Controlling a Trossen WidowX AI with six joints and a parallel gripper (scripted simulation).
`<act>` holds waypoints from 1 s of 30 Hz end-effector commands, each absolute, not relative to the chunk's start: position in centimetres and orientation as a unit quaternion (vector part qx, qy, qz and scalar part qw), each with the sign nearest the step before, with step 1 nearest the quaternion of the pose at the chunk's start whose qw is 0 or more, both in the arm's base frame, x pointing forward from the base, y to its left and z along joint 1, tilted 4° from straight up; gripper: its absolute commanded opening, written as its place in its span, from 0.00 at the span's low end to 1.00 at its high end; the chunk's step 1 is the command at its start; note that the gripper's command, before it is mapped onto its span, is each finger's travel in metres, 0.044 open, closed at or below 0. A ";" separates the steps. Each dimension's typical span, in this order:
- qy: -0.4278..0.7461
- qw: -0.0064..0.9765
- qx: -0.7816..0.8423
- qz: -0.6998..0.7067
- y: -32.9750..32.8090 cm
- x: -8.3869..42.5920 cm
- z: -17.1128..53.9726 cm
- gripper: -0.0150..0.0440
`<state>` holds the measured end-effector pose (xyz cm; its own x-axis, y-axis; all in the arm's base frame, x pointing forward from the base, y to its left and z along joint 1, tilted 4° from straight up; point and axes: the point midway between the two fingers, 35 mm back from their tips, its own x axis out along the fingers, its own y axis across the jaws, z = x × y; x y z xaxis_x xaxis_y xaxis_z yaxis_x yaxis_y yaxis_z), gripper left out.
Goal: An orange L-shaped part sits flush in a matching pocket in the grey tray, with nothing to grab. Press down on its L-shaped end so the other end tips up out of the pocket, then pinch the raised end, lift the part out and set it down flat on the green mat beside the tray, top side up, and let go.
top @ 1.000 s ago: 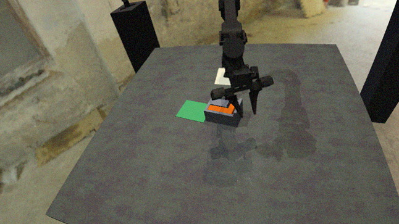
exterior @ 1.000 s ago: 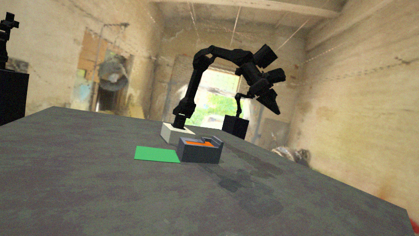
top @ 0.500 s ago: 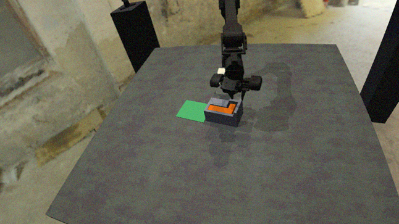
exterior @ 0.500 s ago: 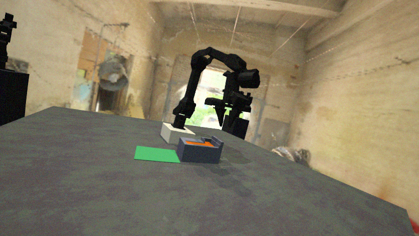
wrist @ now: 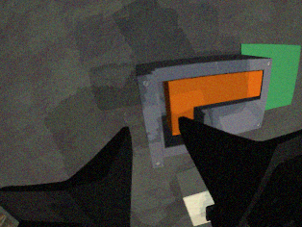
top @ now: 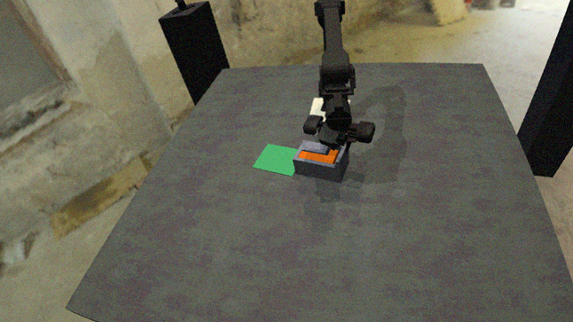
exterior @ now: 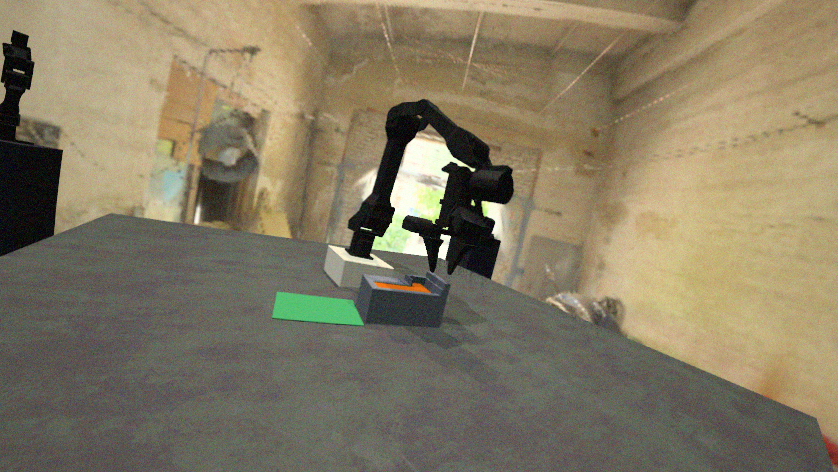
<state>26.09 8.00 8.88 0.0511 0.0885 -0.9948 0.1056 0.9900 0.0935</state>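
Note:
The orange L-shaped part (top: 315, 156) (exterior: 400, 287) (wrist: 216, 90) lies in the pocket of the grey tray (top: 317, 170) (exterior: 404, 308) (wrist: 152, 120) and looks level, with neither end raised. My gripper (top: 341, 147) (exterior: 441, 271) (wrist: 154, 126) is partly open and empty, pointing down just above the L-shaped end of the tray. In the wrist view one fingertip overlaps the part's short leg and hides some of it; the other appears outside the tray's end wall. The green mat (top: 273, 160) (exterior: 316, 308) (wrist: 281, 74) lies flat beside the tray, at the part's straight end.
The arm's white base block (top: 316, 108) (exterior: 357, 273) (wrist: 197, 208) stands behind the tray. Black pedestals (top: 195, 43) (top: 564, 73) (exterior: 26, 199) carrying other arms stand beyond the table's edges. The tray has a raised wall at the L-shaped end, close to the fingertips.

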 end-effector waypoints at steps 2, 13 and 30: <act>0.692 0.719 0.069 -0.011 8.0 25.8 6.0 0.56; 0.692 0.719 0.069 -0.011 8.1 25.9 5.1 0.56; 0.692 0.719 0.069 -0.011 8.3 25.9 2.4 0.56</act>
